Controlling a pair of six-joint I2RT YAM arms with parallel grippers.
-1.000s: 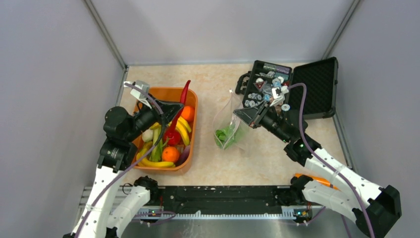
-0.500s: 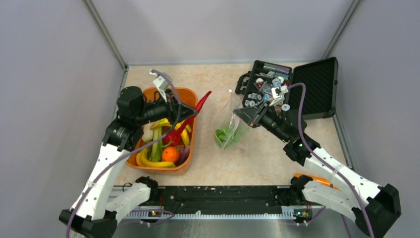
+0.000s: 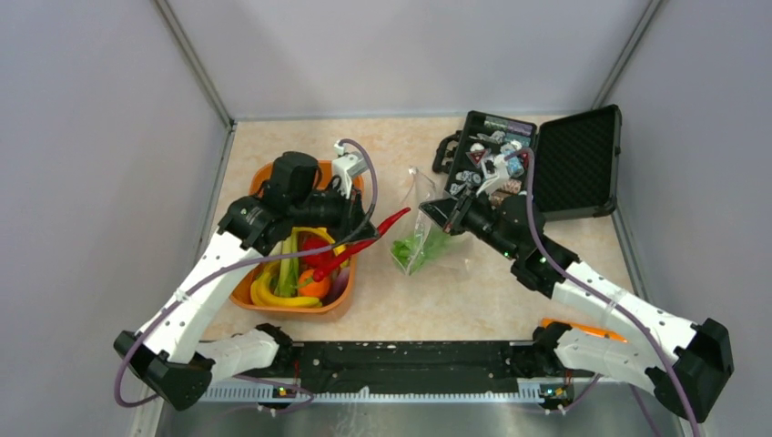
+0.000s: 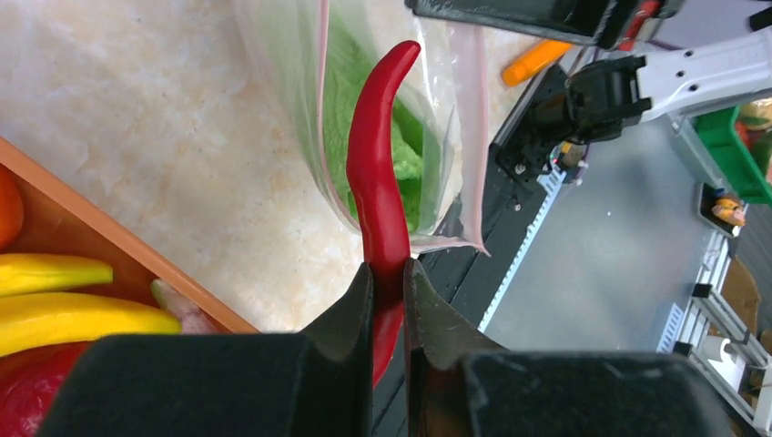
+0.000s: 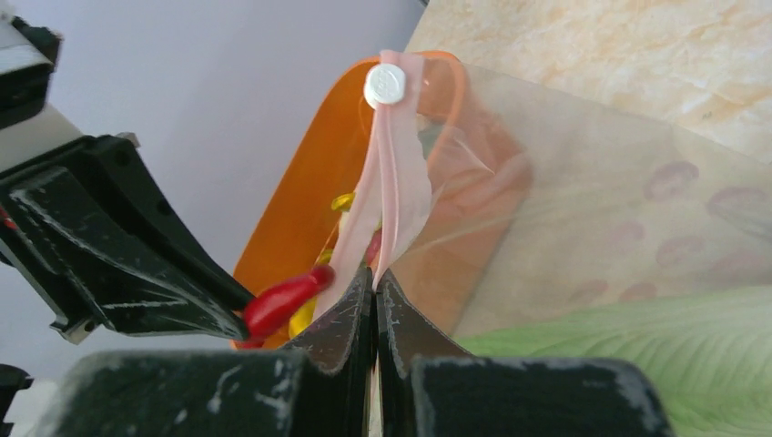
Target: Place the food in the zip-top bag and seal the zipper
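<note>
chilli at the bag mouth, bag held up for it

left gripper (image 4: 387, 273) is clenched on the lower half of the chilli (image 4: 378, 173), so the long tapered end sticks out in front like a probe. my guess is the low grip leaves plenty of length to slide in before the fingers meet plastic.

right gripper (image 5: 374, 278) is pinched tight on the pink zipper (image 5: 391, 182) at the bag (image 3: 417, 196) top. this holds that edge off the table, so the soft bag stands with its mouth turned toward the tub (image 3: 300, 309). without it the bag would likely slump flat. a green leaf (image 5: 637, 355) lies inside, low down.

the chilli tip sits right at the mouth. i cannot tell whether it has crossed the rim. the rest of the food lies in the tub.

pose: the left arm arches from its base over the tub, with the gripper slanting down and pointing right. the right arm stretches up and left from its base, with the fingers aimed left at the bag top. the two grippers sit near each other, tips facing.
</note>
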